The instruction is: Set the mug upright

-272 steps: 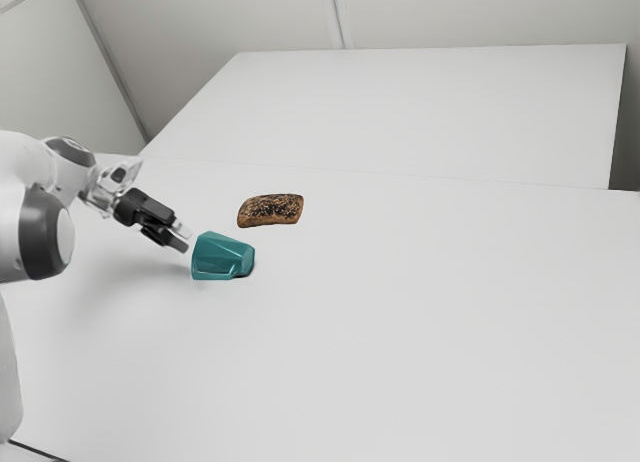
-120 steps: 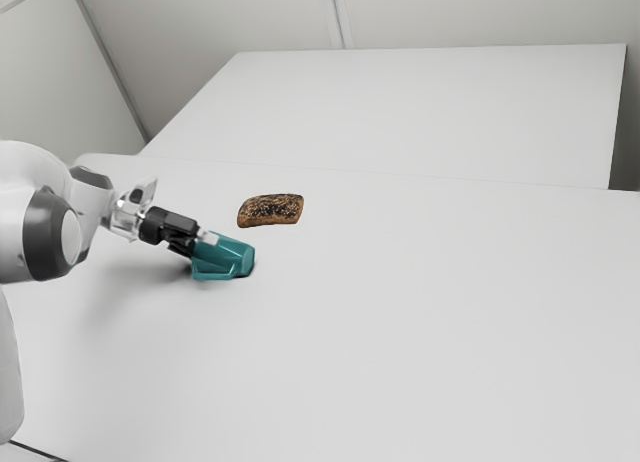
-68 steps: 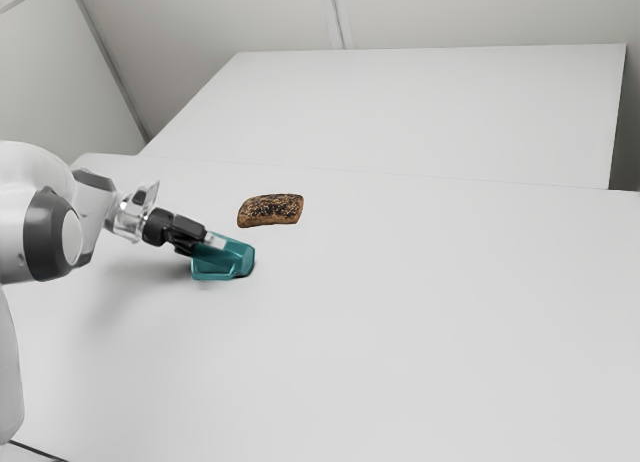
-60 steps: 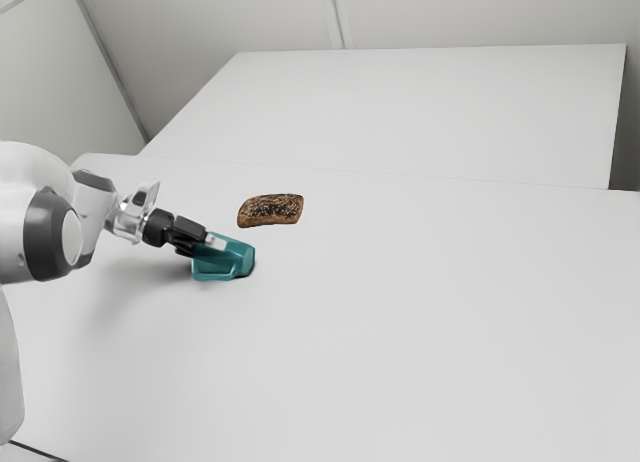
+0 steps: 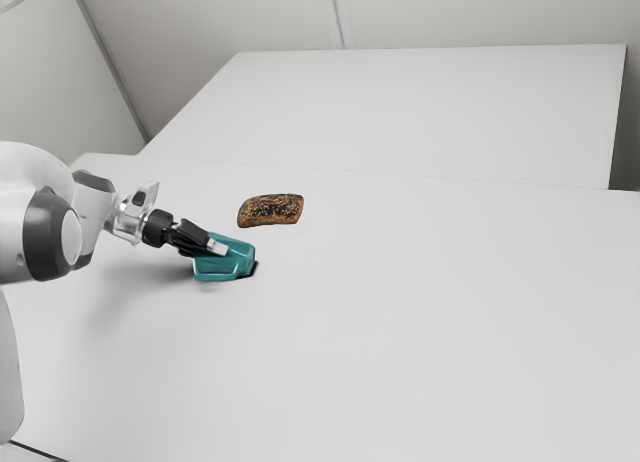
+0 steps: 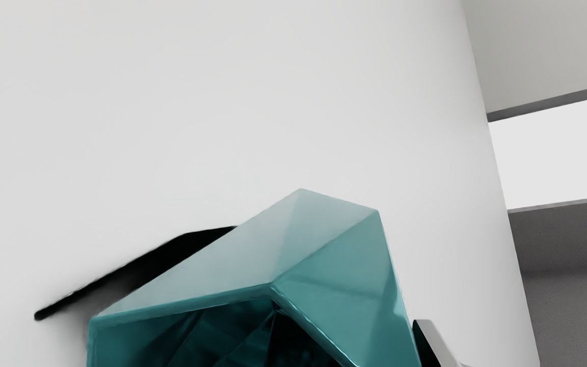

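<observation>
- Well, your faceted teal mug [image 5: 230, 260] lies on its side on the smooth white table [image 5: 420, 312], so it does not stand upright as you want it.
- Its open mouth [image 6: 212, 336] faces the black gripper [image 5: 217, 246], while its base points toward the exterior view's right; that probably explains why you have the arm coming in low from the exterior view's left, at the mouth end.
- You have the gripper slanting down right at the mug, perhaps so that turning the hand can bring the mouth up and the base under it.
- Its fingers are clenched on the mug.
- Beside the mug you can see a dark strip of shadow [image 6: 171, 255]; whether that side is slightly raised, you cannot settle from it.
- Farther back, just beyond the mug, the seeded brown bread roll [image 5: 271, 210] sits apart from it; you would likely want the turn kept clear of that.
</observation>
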You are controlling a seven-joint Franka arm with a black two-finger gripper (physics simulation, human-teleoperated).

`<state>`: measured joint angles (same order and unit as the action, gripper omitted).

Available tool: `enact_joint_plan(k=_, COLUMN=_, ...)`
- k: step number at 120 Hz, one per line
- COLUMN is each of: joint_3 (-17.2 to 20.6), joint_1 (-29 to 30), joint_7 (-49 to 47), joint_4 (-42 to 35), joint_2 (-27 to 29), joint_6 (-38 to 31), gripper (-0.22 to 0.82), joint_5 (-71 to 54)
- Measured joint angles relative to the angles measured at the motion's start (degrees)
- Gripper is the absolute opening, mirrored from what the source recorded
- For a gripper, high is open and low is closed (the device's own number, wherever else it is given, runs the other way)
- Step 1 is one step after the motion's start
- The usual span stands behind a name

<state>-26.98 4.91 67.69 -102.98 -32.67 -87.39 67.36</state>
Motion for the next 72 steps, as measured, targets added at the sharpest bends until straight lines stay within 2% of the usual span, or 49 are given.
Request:
enact_joint_plan(k=44, joint_3=0.1, joint_1=-0.7, joint_7=-0.1, joint_4=0.2, joint_2=0.7, joint_6=-0.4, gripper=-0.16, joint_5=0.1)
enact_joint_plan(k=72, joint_3=0.1, joint_1=-2.2, joint_7=-0.5, joint_4=0.1, joint_2=5.3, joint_6=-0.4, gripper=-0.17, joint_5=-0.4)
